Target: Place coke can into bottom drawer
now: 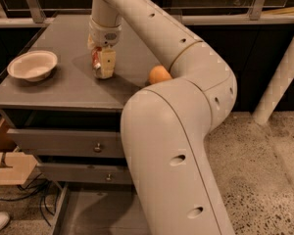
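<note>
Reckoning from the left, the white bowl [33,65] could be clipped if the load is swung wide on its way to the bottom drawer [89,214], which is seen pulled out low under the counter [63,88]. The coke can [95,58] could be dropped if it is gripped too shallowly, and the orange [159,75] further right could be nudged by the arm. The claw [102,71] is set low on the counter and appears clamped on the upright can; nothing else is touched.

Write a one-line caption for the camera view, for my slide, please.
Gripper at the coke can on the cabinet top, between white bowl and orange; bottom drawer open below.
</note>
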`<state>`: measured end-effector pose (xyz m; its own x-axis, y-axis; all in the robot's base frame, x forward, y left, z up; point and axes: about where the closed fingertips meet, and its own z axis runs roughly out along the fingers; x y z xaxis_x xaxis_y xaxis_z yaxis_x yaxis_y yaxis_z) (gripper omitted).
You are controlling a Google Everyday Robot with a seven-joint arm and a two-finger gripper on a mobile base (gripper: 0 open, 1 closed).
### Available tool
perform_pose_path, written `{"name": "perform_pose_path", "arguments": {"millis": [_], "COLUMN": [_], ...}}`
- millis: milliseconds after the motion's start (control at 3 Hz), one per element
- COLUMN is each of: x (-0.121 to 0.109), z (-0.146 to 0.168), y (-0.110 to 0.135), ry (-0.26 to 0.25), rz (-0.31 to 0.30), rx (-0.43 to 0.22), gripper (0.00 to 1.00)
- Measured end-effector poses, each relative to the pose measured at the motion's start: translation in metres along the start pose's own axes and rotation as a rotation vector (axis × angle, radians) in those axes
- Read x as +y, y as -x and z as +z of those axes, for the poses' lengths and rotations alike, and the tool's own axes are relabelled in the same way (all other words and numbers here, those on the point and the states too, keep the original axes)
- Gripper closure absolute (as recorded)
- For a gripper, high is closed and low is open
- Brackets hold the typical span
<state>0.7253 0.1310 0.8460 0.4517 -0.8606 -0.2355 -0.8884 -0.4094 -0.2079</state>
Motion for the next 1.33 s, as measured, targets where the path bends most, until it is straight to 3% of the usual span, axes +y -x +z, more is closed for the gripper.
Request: {"name": "perform_pose_path", "arguments": {"millis": [333, 1333], "x": [0.0, 0.027], "z": [-0.002, -0.059], "y": [0.0, -0.03], "ry": [0.0, -0.129], "rz": [0.0, 0.079], "rx": [0.0, -0.051], "gripper": [1.0, 1.0]}}
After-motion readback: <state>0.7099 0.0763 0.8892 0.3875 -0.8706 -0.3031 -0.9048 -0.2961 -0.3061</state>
